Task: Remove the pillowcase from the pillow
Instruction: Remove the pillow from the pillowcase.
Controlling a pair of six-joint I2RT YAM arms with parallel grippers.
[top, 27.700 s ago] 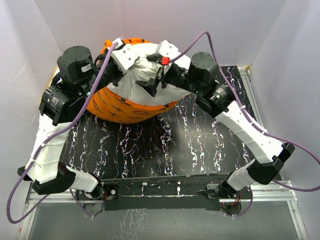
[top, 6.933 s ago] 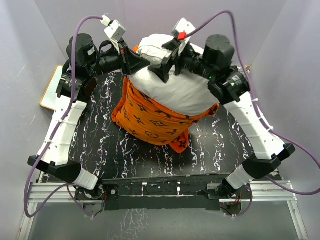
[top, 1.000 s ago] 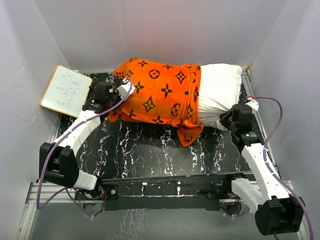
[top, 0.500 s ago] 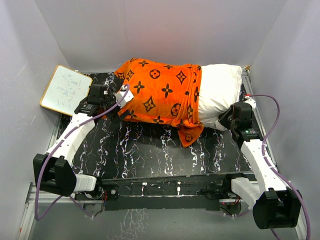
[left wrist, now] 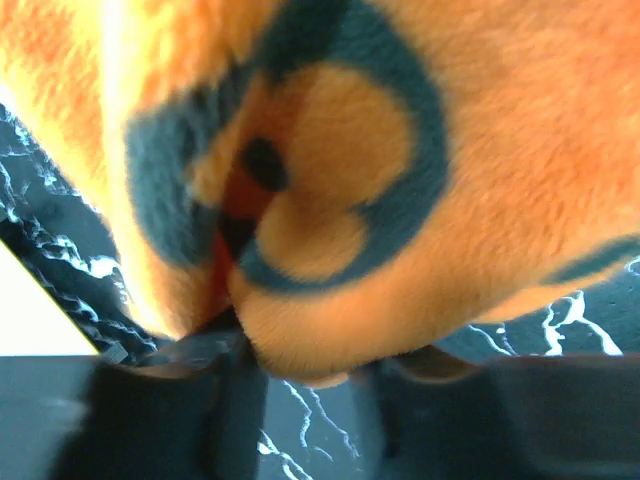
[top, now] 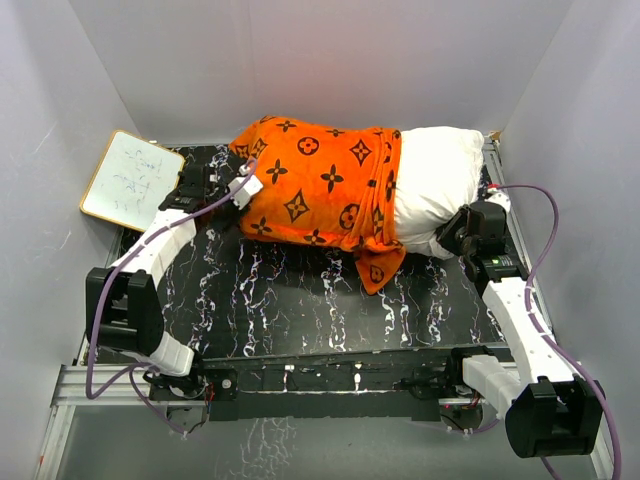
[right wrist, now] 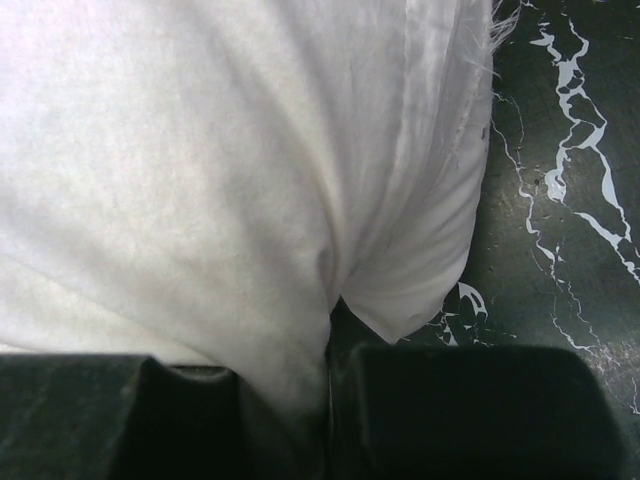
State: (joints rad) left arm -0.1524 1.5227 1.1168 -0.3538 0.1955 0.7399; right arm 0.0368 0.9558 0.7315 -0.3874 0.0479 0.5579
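Note:
The orange pillowcase (top: 320, 190) with dark brown motifs covers the left two thirds of the white pillow (top: 437, 180), which lies across the back of the table. The pillow's right end is bare. My left gripper (top: 243, 190) is at the pillowcase's left end. In the left wrist view its jaws (left wrist: 310, 375) stand open, and a plush fold of the pillowcase (left wrist: 400, 200) bulges down between the tips. My right gripper (top: 455, 232) is at the pillow's near right corner. In the right wrist view it (right wrist: 300, 385) is shut on a pinch of the pillow (right wrist: 200, 180).
A small white wood-framed board (top: 132, 180) leans at the back left, just beyond the left arm. A loose flap of the pillowcase (top: 372, 270) trails forward onto the black marble table (top: 300, 300). Grey walls close in the back and both sides.
The left gripper came down a long way and is now closing on the pillowcase's left end. The right gripper came down and well to the right, and has closed on the pillow.

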